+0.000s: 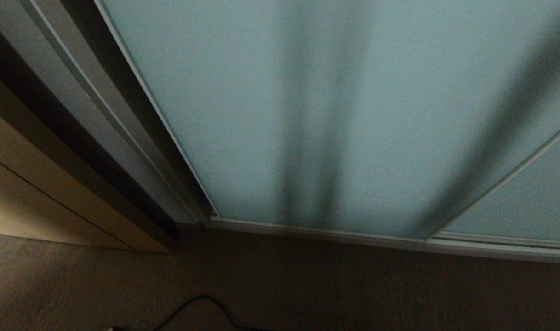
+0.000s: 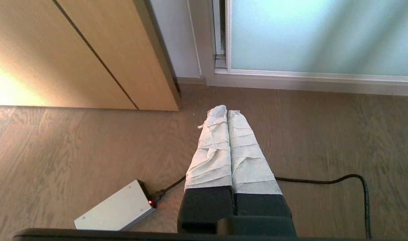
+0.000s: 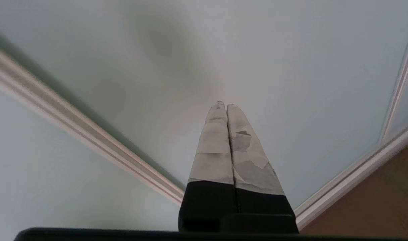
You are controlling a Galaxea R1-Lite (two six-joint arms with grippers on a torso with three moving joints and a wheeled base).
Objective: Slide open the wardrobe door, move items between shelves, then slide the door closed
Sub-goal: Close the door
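The sliding wardrobe door fills most of the head view, a frosted pale blue-green pane in a thin silver frame, standing slightly short of the left jamb, with a narrow gap between them. No arm shows in the head view. My right gripper is shut, its taped fingers pointing at the frosted pane close in front of them, between two silver frame rails; contact cannot be told. My left gripper is shut and empty, hanging over the wooden floor near the door's lower left corner. The items and the shelves are hidden behind the door.
A beige wooden cabinet front stands left of the wardrobe. A black cable runs across the floor to a small silver box with a red light. A second frosted panel overlaps at lower right.
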